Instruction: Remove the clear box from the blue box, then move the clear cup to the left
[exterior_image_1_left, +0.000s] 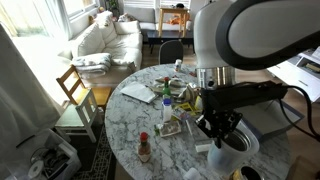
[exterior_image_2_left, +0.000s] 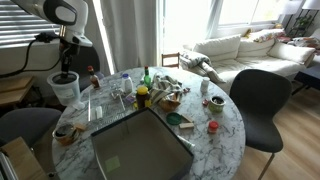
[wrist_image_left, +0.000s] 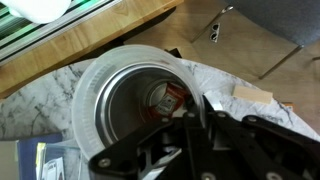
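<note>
The clear cup (wrist_image_left: 120, 85) is a wide round cup with a pale rim. It is held up over the marble table's edge in both exterior views (exterior_image_1_left: 232, 152) (exterior_image_2_left: 65, 90). My gripper (wrist_image_left: 188, 112) comes down on it from above (exterior_image_1_left: 218, 128) (exterior_image_2_left: 65, 74). It is shut on the cup's rim, with one finger inside the wall and one outside. The blue box (exterior_image_2_left: 170, 132) lies open in the near part of the table, its inside dark. A small pale flat box (wrist_image_left: 250, 97), which looks like the clear box, lies on the marble beside the cup, outside the blue box.
A printed packet (wrist_image_left: 45, 160) lies inside the cup. A cluster of items including a yellow-lidded jar (exterior_image_2_left: 142, 97) fills the table's middle. A red-capped bottle (exterior_image_1_left: 144, 148) stands near one edge. A black chair (exterior_image_2_left: 262, 100) and a wooden chair (exterior_image_1_left: 75, 88) stand by the table.
</note>
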